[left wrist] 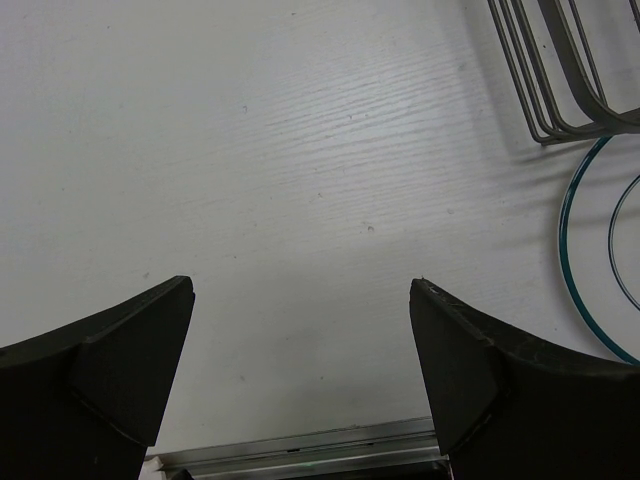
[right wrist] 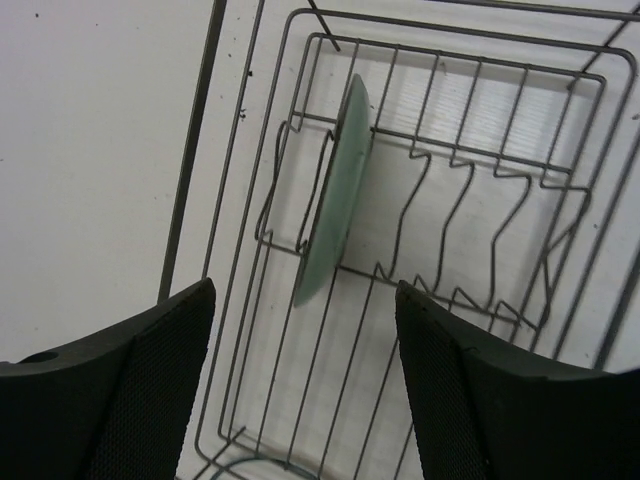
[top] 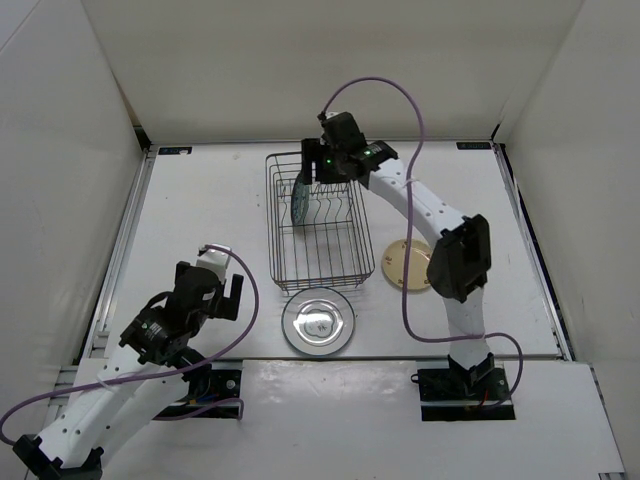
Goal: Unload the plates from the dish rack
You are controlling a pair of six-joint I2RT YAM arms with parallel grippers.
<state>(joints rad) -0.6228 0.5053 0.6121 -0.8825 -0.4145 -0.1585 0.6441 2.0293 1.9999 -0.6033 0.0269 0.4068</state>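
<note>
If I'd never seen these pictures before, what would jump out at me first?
Probably the dark wire dish rack in the middle of the table, with one teal plate standing on edge between its prongs. The right gripper hangs open above the rack, over that plate. Two more plates lie flat on the table: a white plate in front of the rack and a cream plate to its right.

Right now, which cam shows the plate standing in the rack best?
Right wrist: the teal plate stands on edge between the dish rack prongs, close and unobstructed. Top external shows it small, beside the right gripper. Left wrist misses it, catching only a rack corner and the white plate rim.
</note>
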